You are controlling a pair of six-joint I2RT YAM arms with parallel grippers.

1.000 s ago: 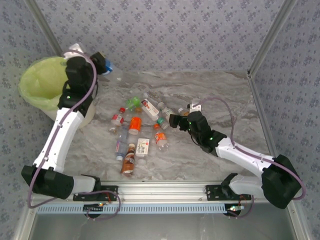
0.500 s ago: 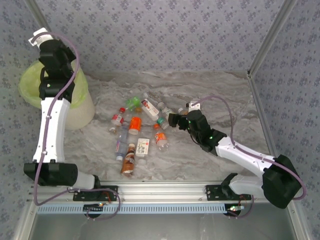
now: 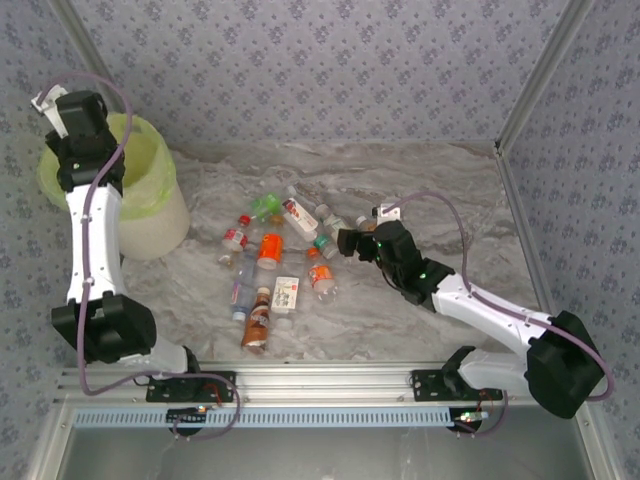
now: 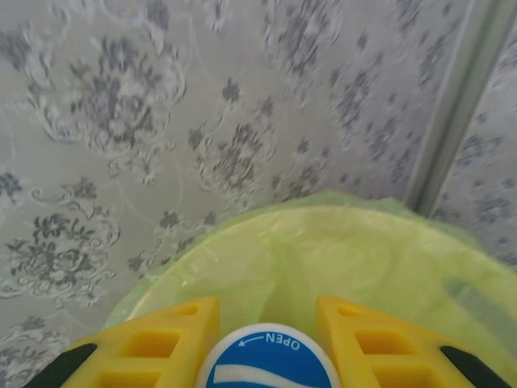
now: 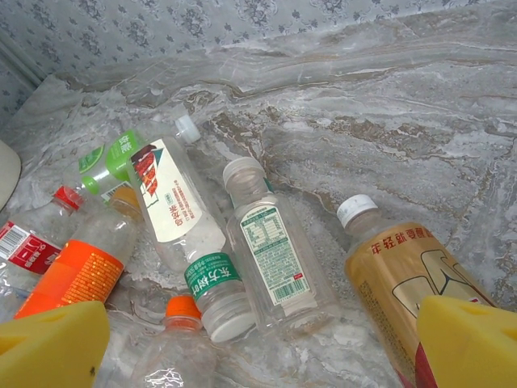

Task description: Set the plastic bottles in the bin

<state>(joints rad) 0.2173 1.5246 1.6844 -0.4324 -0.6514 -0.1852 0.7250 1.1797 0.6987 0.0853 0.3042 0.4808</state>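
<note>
Bottles (image 3: 270,250) of clear plastic lie in a loose cluster at the middle of the marble desk (image 3: 440,180), well apart from the bin (image 3: 160,222), which stands at the desk's far left, lined with a yellow-green bag (image 4: 363,259). One more, a blue-capped bottle (image 4: 268,368), we see clamped between the yellow fingers (image 4: 161,335) of the left pincer (image 4: 266,323), held above the bag's open mouth. In the right wrist view we find the right pincer (image 5: 258,347) poised over the cluster, its jaws wide apart and gripping nothing. Between its fingers (image 5: 468,343) lie a green-and-white-labelled bottle (image 5: 279,255) and an orange-capped bottle (image 5: 182,352); a tan-labelled bottle (image 5: 404,279) is partly hidden behind one finger, an orange-labelled bottle (image 5: 71,273) behind the other.
</note>
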